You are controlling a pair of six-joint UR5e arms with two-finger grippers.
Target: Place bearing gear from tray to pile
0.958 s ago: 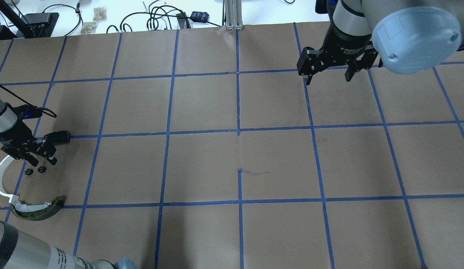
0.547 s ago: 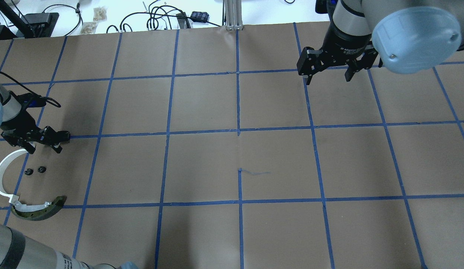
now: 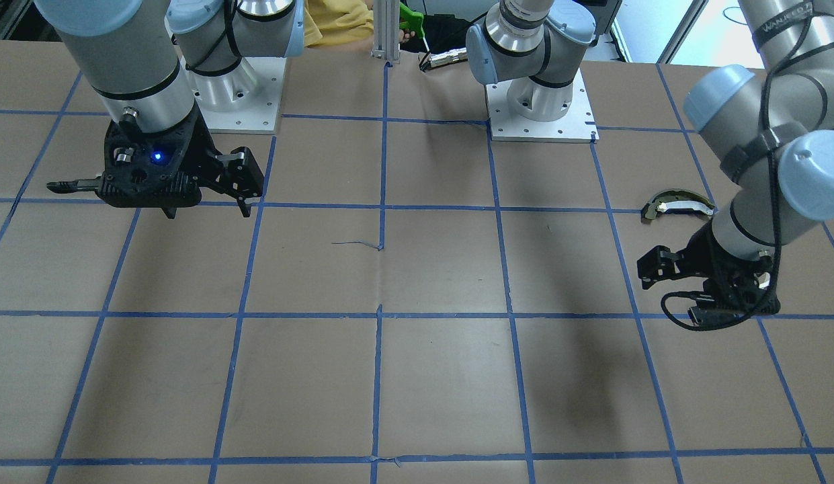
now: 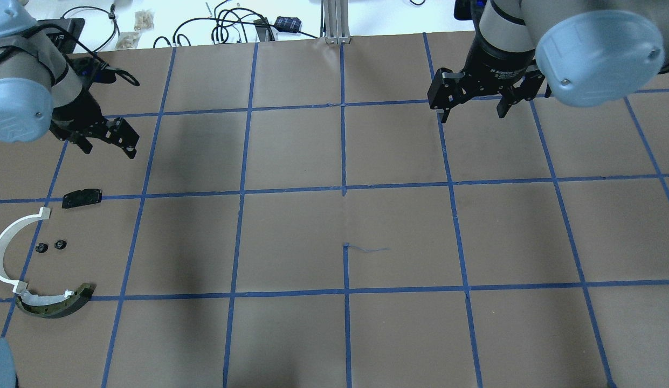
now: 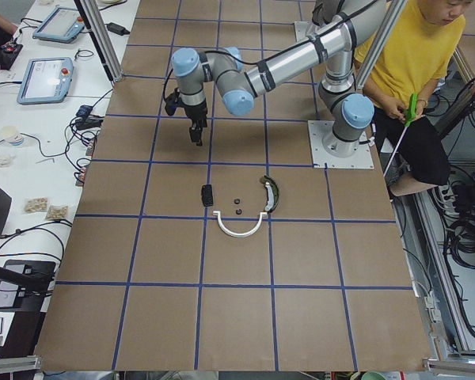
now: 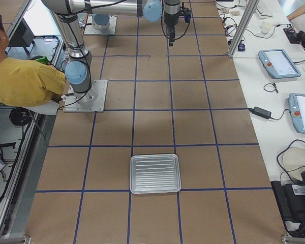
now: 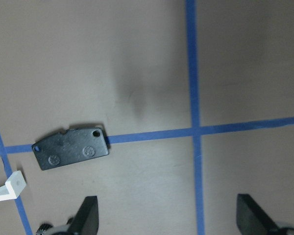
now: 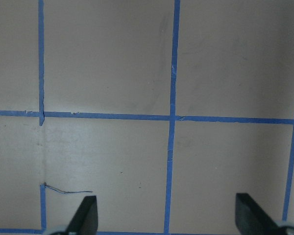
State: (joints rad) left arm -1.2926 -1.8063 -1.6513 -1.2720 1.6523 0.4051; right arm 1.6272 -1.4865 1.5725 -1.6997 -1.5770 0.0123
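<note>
The pile lies at the table's left end: a white arc strip (image 4: 8,245), a flat black piece (image 4: 82,198), a dark curved metal piece (image 4: 56,303) and two small black bearing gears (image 4: 60,244) side by side inside the arc. My left gripper (image 4: 107,146) is open and empty, raised beyond the pile; its wrist view shows the black piece (image 7: 71,147) below, off to the left of the gap between the open fingertips (image 7: 86,218). My right gripper (image 4: 473,116) is open and empty, hovering at the far right. The silver tray (image 6: 155,174) shows only in the exterior right view and looks empty.
Brown paper with a blue tape grid covers the table. Cables and small boxes (image 4: 232,24) lie beyond the far edge. A person in yellow (image 5: 416,71) sits beside the robot bases. The tray sits far toward the robot's right end.
My left gripper, open throughout, has risen from just over the two gears and moved toward the table's far side, uncovering the flat black piece. The gears stay put. The right arm has not moved.
</note>
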